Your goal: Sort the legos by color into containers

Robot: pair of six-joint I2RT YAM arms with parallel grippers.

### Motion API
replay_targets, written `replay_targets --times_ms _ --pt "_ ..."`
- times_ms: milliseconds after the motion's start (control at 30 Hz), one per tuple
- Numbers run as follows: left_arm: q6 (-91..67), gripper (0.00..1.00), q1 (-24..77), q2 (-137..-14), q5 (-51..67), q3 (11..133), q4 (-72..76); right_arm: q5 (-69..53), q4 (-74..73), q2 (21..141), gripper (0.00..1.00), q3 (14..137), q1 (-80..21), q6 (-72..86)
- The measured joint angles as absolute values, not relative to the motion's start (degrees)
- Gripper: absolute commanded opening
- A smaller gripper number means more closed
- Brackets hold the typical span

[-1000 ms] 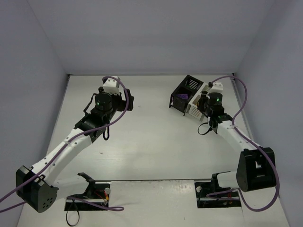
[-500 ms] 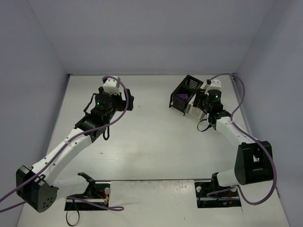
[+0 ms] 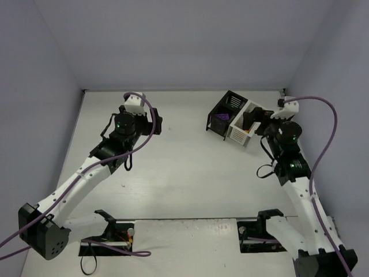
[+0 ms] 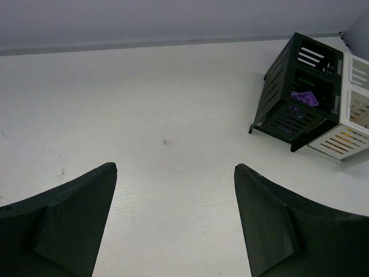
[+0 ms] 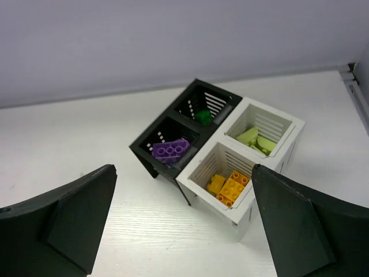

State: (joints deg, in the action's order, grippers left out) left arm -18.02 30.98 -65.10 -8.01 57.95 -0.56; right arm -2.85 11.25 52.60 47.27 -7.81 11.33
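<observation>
On the white tabletop (image 3: 184,173) we see the containers (image 5: 199,193) just ahead of the right claw (image 5: 184,167), framed between its wide-spread, empty fingers. A purple lego (image 5: 170,150) and a dark green lego (image 5: 202,117) sit in the black bins, lime legos (image 5: 256,138) and orange legos (image 5: 229,186) in the white. The left claw (image 4: 174,167) gapes wide too, holding nothing, with the containers well ahead to its right

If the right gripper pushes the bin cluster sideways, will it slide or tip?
Probably slides: the containers look like thin slatted plastic, likely light, on a smooth table. Tipping seems unlikely, since four joined bins make a wide base.
</observation>
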Motion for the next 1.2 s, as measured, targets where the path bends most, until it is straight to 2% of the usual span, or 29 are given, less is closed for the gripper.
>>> replay_targets --times_ms 233,467,633,900,1200 --pt "-16.62 0.76 30.74 -60.77 -9.78 60.01 -5.04 -3.42 3.25 38.06 1.00 46.24 -7.81 13.72" --pt "-14.92 0.76 30.72 -50.74 -14.63 60.66 -13.56 -2.81 -2.55 29.02 1.00 45.28 -7.81 14.81" --pt "-15.00 0.76 30.72 -43.18 -18.48 59.94 -19.64 -2.72 -4.67 26.24 1.00 44.12 -7.81 15.66" --pt "-16.88 0.76 30.65 -30.57 -23.92 51.22 -24.93 -1.67 -6.81 21.65 1.00 41.67 -7.88 16.51" --pt "-18.06 0.76 30.39 -28.77 -25.43 45.67 -26.87 0.67 -8.19 20.51 1.00 40.25 -8.01 17.67"
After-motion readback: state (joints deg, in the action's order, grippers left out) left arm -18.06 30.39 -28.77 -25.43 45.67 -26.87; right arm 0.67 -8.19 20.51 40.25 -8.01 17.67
